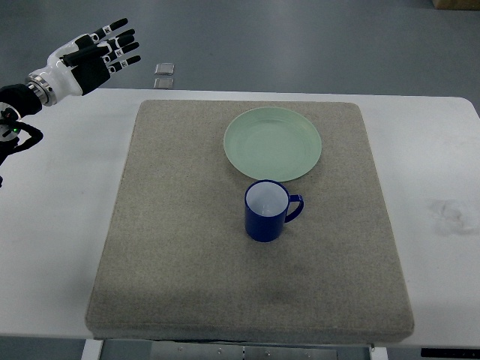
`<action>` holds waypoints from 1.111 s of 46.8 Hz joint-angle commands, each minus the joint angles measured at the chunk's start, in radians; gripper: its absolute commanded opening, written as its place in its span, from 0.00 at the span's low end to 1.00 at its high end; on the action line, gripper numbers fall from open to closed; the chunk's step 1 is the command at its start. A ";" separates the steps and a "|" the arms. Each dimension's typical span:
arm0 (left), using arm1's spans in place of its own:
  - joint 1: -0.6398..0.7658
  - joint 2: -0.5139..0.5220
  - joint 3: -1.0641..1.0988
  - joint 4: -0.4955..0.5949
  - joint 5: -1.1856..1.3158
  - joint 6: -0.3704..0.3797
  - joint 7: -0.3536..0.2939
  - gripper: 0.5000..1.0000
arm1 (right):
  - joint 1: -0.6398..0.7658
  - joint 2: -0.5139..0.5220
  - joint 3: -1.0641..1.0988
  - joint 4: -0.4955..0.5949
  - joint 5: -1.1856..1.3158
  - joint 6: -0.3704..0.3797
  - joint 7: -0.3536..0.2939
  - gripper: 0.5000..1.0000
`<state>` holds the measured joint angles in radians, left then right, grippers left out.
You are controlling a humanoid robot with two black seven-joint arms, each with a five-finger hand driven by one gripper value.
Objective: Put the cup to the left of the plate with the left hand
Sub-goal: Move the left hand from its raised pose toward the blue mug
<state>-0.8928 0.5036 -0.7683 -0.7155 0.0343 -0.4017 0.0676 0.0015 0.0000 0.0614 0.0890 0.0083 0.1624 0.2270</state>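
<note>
A dark blue cup (266,211) with a white inside stands upright on the grey mat (172,247), its handle pointing right. It sits just in front of a pale green plate (272,143), which lies at the mat's far middle. My left hand (101,51) is raised at the far left, beyond the mat's corner, fingers spread and holding nothing. It is far from the cup. The right arm does not show.
The mat lies on a white table (435,150). Two small grey squares (164,75) lie on the floor past the table's far edge. A faint smudge (450,214) marks the table at the right.
</note>
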 commanded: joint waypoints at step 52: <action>-0.034 -0.010 -0.002 0.030 0.248 -0.209 -0.045 1.00 | 0.000 0.000 0.000 0.000 -0.001 0.000 0.000 0.86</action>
<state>-0.9272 0.4933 -0.7709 -0.6781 0.2627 -0.6112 0.0234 0.0016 0.0000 0.0614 0.0890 0.0080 0.1625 0.2270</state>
